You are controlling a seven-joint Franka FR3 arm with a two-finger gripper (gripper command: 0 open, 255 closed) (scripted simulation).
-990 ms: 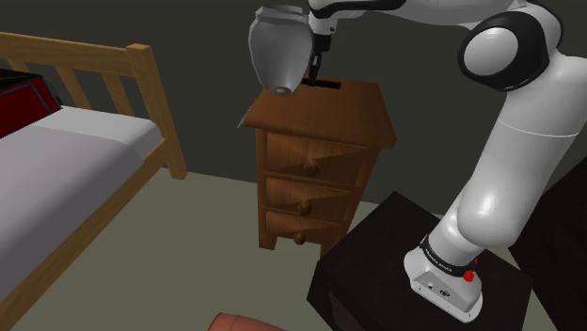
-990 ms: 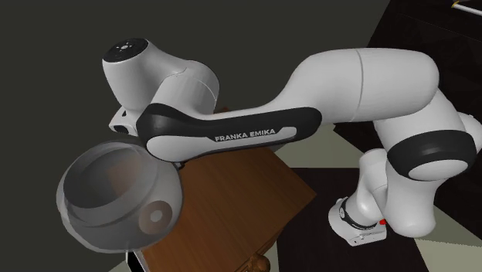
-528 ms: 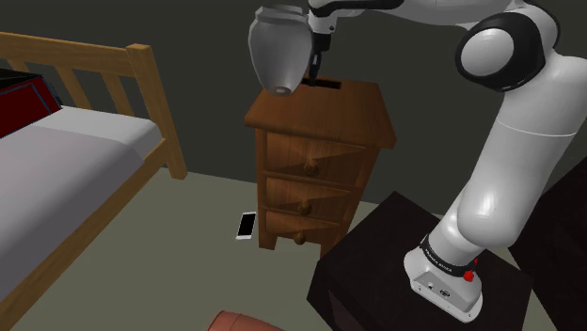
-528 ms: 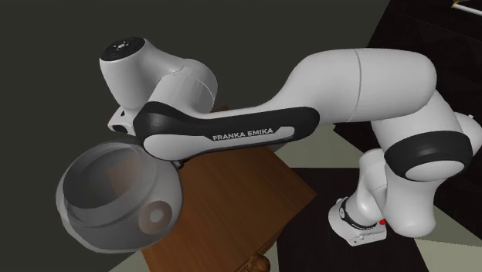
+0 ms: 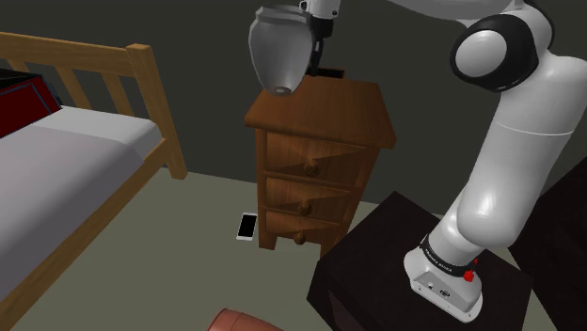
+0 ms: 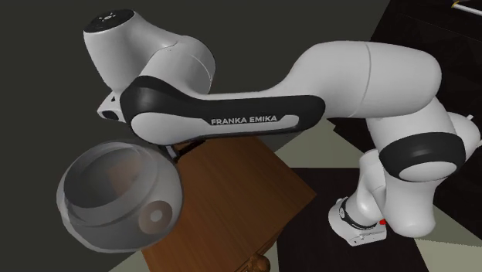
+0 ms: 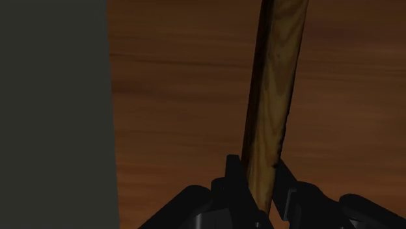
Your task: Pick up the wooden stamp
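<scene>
Wrist view: gripper (image 7: 260, 195) closed on the wooden stamp (image 7: 273, 97), both fingers (image 7: 235, 185) pressed to its narrow sides, no gap seen at contact. Seemingly gripped near one end, w/ the rest of the long brown piece jutting away from the hand over the table (image 7: 175, 97) top. Prob. taken across the thin way as the only span that fits between the fingers. Held close to the top's edge, w/ flat dark grey beyond it. Shoulder view: wooden stamp (image 5: 327, 72) reads as a short dark bar just under the hand, at the rear of the table (image 5: 320, 122) top, approx. level. Looks raised a touch off the wood, but can't confirm a gap from this angle. Judged: grasp made, lift begun or about to begin. Risk w/ an off-centre hold: far end sagging or swinging. Grey rounded dome (image 5: 279, 52) beside the hand in shoulder view, w/ the fingers showing to its right, but no clear look at the finger tips there. Same dome (image 6: 116, 197) in front of the table (image 6: 232, 193) in second exterior view, w/ the arm (image 6: 255, 116) lying across above the top. Far end of stamp cut off by wrist view's frame; underside and part behind the fingers hidden. Elsewhere: bed (image 5: 75, 160) well apart, phone (image 5: 247, 227) on the floor just beside the table's base, reddish-brown thing (image 5: 240, 323) cut by the frame edge, can't ID.
</scene>
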